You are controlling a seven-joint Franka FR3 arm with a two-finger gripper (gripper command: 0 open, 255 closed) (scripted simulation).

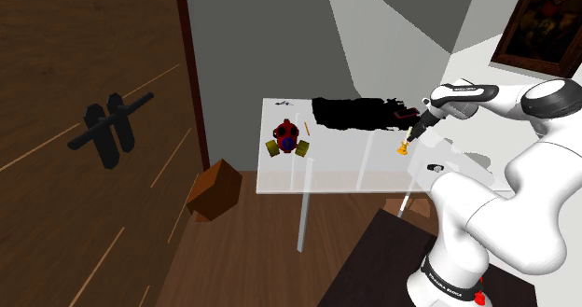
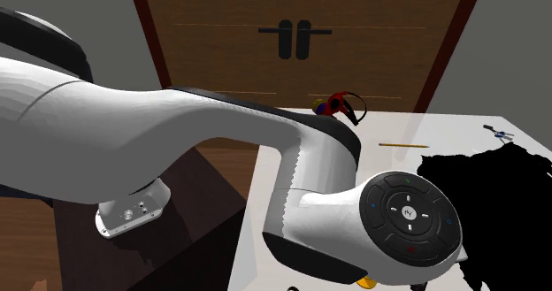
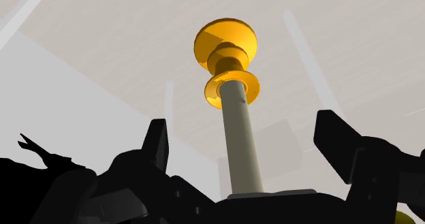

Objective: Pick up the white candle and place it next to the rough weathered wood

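The candle (image 3: 241,144) is a pale grey-white stick in a gold holder (image 3: 226,49). In the wrist view it stands between my gripper's (image 3: 246,139) two black fingers, which are spread apart and do not touch it. In the shoulder view my gripper (image 1: 411,138) hangs just over the candle's gold base (image 1: 403,148) near the table's right part. A ragged, all-black shape (image 1: 359,114) lies on the table just beyond it, to the shoulder view's left; it also spreads at the second exterior view's right (image 2: 486,201).
On the white table (image 1: 326,176) sit a red, blue and yellow object (image 1: 287,137) and an orange pencil (image 1: 306,128). A brown box (image 1: 214,188) is on the floor by the wooden door (image 1: 84,184). My arm (image 2: 221,148) blocks most of the second exterior view.
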